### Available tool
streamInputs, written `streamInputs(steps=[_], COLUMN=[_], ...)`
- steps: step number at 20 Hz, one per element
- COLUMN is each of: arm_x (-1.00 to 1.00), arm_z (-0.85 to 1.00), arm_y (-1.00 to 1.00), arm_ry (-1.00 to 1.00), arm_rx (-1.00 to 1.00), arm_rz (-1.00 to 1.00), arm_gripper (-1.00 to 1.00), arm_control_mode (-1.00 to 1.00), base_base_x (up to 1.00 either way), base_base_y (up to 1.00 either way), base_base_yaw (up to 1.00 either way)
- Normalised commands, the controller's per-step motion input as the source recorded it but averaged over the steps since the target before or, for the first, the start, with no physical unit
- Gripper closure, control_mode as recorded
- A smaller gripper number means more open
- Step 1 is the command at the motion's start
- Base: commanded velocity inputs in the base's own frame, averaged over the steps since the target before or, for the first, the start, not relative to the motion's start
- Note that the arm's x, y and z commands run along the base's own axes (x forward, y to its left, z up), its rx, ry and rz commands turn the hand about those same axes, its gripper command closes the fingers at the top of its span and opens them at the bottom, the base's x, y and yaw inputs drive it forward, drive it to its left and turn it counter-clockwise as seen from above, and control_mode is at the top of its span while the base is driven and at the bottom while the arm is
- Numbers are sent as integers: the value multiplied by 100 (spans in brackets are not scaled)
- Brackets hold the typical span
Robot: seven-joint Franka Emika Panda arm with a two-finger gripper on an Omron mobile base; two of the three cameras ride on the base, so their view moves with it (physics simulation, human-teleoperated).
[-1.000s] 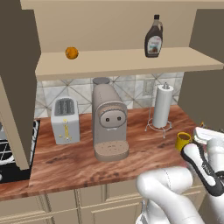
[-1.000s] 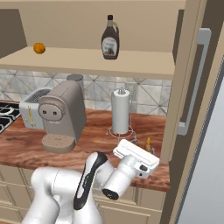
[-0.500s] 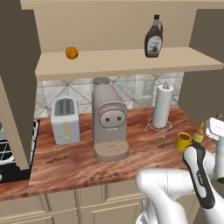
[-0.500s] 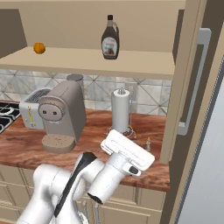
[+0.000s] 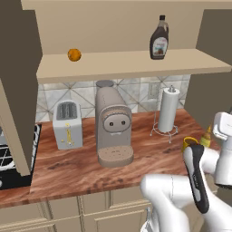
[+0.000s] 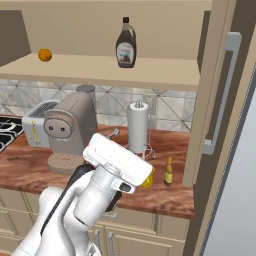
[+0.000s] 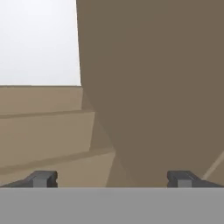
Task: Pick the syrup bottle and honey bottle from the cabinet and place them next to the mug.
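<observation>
On tan shelf, dark narrow-necked syrup bottle

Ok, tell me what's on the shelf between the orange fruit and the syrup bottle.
Nothing: in the left base view the shelf is bare between the orange fruit and the syrup bottle.

Both base views look forward and down from behind the arm, left and right, sharing the surface and cabinet shelf. The hand view faces brown panels up close.
</observation>
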Motion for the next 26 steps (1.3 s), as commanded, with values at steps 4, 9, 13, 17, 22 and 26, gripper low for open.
streamInputs(steps=[4, 9, 13, 17, 22, 26], arm_x=[-53, -5, -27, -48, -59, -31], arm_z=[63, 1, 85, 100, 86, 26], arm_y=[52, 0, 28, 44, 52, 57], arm_ry=[-24, -1, -13, -18, -18, -7], arm_rx=[-1, 0, -5, -10, -11, -7], arm_rz=[8, 0, 7, 15, 20, 26], arm_gripper=[-100, -100, -100, -100, -100, -100], arm_control_mode=[-100, -100, -100, -100, -100, -100], base_base_x=[0, 0, 0, 0, 0, 0], base_base_y=[0, 0, 0, 0, 0, 0], base_base_yaw=[0, 0, 0, 0, 0, 0])
